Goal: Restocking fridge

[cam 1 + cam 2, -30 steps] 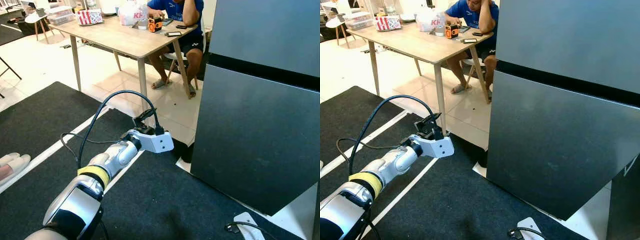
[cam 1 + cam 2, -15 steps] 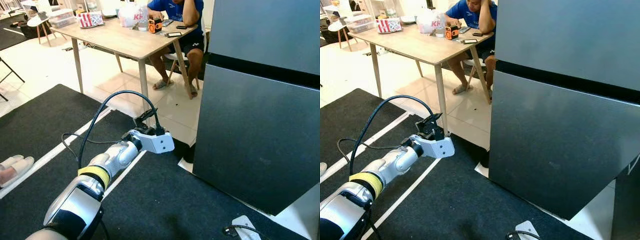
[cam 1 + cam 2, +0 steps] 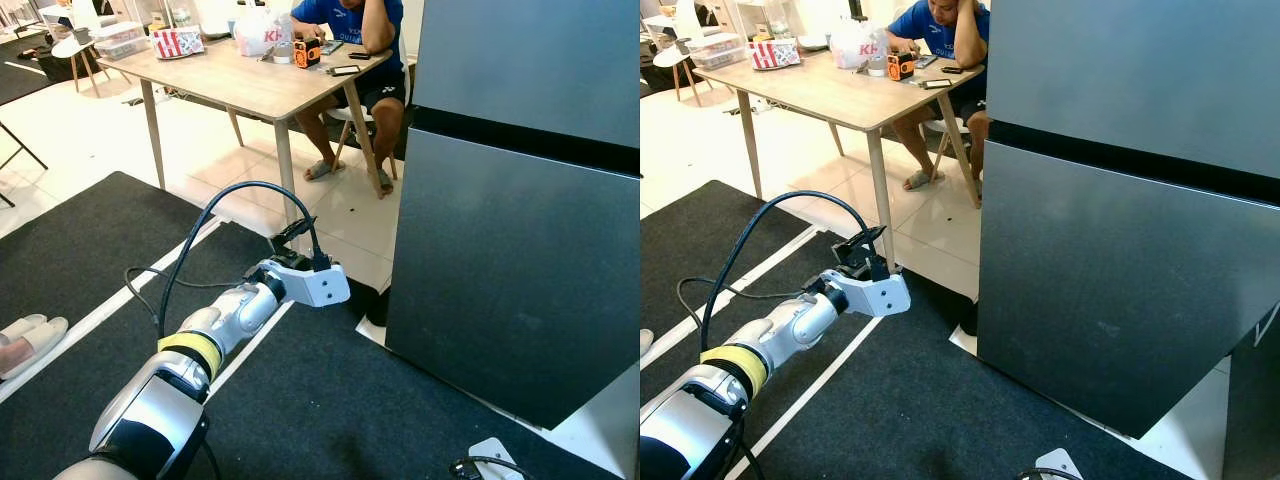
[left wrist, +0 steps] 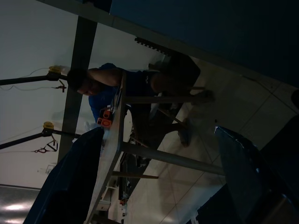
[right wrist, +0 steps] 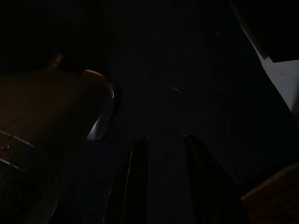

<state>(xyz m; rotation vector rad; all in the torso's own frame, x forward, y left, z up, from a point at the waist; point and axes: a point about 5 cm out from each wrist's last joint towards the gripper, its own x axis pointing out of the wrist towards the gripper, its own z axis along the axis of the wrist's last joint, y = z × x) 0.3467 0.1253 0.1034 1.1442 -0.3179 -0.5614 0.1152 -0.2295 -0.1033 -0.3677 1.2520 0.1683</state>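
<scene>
Overhead, the left gripper nears the closed fridge; its wrist view reveals jaws released.

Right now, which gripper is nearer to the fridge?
Left. The left gripper is raised beside the closed fridge, apart from it; the right gripper hangs low over dark carpet.

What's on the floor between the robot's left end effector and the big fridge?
Nothing stands there: only black mat and some white tile lie between the left end effector and the fridge, as the eye views show.
</scene>
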